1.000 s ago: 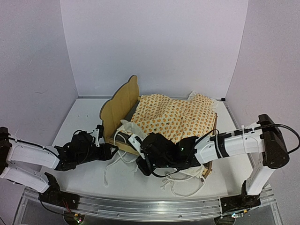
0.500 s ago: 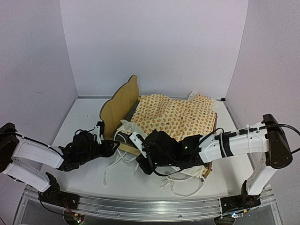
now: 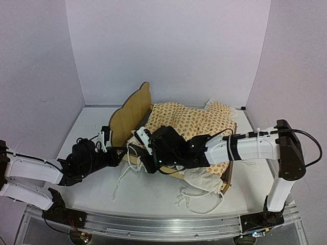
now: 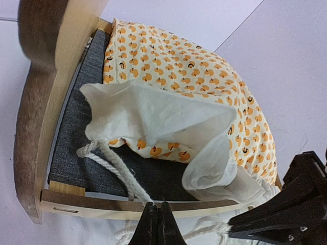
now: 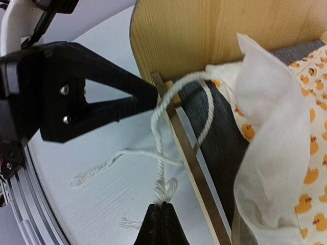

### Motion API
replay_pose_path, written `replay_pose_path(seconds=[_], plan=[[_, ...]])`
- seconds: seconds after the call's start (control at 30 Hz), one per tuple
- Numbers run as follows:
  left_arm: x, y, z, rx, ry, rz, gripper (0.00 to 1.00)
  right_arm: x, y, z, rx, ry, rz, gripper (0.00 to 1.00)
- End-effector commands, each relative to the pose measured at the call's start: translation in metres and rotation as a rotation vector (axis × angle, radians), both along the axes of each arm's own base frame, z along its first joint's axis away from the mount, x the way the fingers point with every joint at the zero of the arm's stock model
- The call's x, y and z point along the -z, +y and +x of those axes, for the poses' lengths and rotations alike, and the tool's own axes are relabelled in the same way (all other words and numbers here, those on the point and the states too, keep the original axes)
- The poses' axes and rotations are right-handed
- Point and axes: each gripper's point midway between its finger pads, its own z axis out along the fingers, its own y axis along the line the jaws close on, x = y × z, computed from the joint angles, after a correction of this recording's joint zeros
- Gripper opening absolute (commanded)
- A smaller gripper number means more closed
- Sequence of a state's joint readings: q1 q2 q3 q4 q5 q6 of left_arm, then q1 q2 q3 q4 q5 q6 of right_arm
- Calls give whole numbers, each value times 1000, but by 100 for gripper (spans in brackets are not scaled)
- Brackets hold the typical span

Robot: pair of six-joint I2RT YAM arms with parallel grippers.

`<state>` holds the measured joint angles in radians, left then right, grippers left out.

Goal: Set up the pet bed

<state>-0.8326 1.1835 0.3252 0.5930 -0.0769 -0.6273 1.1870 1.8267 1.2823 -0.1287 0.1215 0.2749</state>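
Note:
The pet bed (image 3: pixel 130 115) stands mid-table, its plywood headboard (image 4: pixel 41 102) on the left and its dark grey base panel (image 4: pixel 87 163) partly bare. Orange-print bedding (image 3: pixel 194 127) with a white ruffle (image 4: pixel 153 117) lies bunched over the base. A white cord (image 4: pixel 115 166) runs from the bedding's corner over the side rail. My left gripper (image 4: pixel 157 224) is shut beside this cord at the near rail. My right gripper (image 5: pixel 162 206) is shut on the frayed end of the cord (image 5: pixel 161 132) just outside the rail. The two grippers (image 3: pixel 122 154) (image 3: pixel 140 165) nearly meet by the headboard's near corner.
More white cords (image 3: pixel 199 201) and white ruffle trail off the bed's near right corner onto the table. White walls close in the back and both sides. The metal rail (image 3: pixel 153 227) with the arm bases runs along the near edge.
My left gripper has shut beside the white cord. The right arm has shifted left and further back towards the headboard, carrying its cord end along.

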Motion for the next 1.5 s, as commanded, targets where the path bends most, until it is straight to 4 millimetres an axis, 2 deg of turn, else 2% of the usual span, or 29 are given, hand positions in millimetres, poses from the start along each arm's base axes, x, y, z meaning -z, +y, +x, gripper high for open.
replay_pose_path(seconds=[0.0, 0.17, 0.23, 0.33, 0.43, 0.53, 0.63, 0.77, 0.87, 1.03, 1.2, 1.3, 1.47], plan=[[-19, -2, -6, 42, -44, -36, 0, -27, 39, 15, -31, -69, 81, 0], [-31, -9, -14, 102, -49, -63, 0, -12, 51, 37, -9, -121, 63, 0], [-32, -10, -15, 111, -48, -63, 0, -5, 56, 46, -9, -95, 98, 0], [-25, -6, -13, 83, -16, -53, 0, -6, 55, 55, 3, -59, 132, 0], [2, 5, -6, 6, 39, 11, 30, -11, 45, 48, -11, -58, 132, 0], [26, 9, 0, -14, 84, 66, 36, -19, 36, 39, -32, -45, 152, 0], [35, 5, 6, 2, 75, 120, 36, -25, 26, 31, -43, -36, 169, 0], [45, 2, 15, 8, 25, 206, 35, -42, 24, 22, -68, -16, 221, 0], [50, 2, 18, 10, -7, 238, 33, -46, 25, 18, -81, -3, 240, 0], [37, -1, 23, 4, -78, 215, 28, -48, 25, 15, -85, 14, 252, 0], [20, -5, 29, -7, -105, 173, 14, -46, 24, 16, -77, 20, 250, 0], [13, -4, 26, -4, -113, 150, 1, -41, 25, 21, -52, 21, 243, 0], [6, -4, 5, 69, -102, 105, 0, -36, 40, 39, -35, 22, 245, 0]])
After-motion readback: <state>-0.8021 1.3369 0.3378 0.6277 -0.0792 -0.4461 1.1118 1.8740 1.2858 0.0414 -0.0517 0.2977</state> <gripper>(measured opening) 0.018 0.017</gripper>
